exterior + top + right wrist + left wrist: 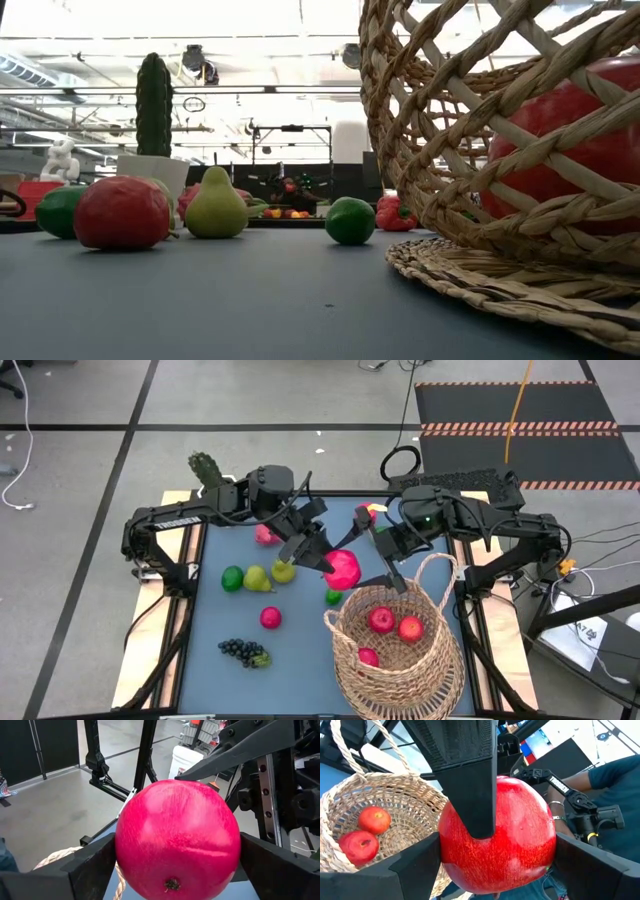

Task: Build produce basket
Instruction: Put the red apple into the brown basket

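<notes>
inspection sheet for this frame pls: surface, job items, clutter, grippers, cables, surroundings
Surface: dark blue table top, loose fruit on it.
Job's things: basket holds three red fruits; big pink fruit held in the air beside its rim; pear, lime, grapes lie loose.
Clutter: potted cactus at the far edge.
Grippers: left gripper and right gripper both around the pink fruit.
Cables: yellow cable on the floor.
Surroundings: striped floor mat.

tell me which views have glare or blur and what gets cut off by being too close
Low view: ceiling lights blow out the background, and the basket sits so close it runs off the frame. Left wrist view: the big red fruit fills the middle, hiding much of the scene. Right wrist view: the same fruit blocks the table. High view: evenly lit.
</notes>
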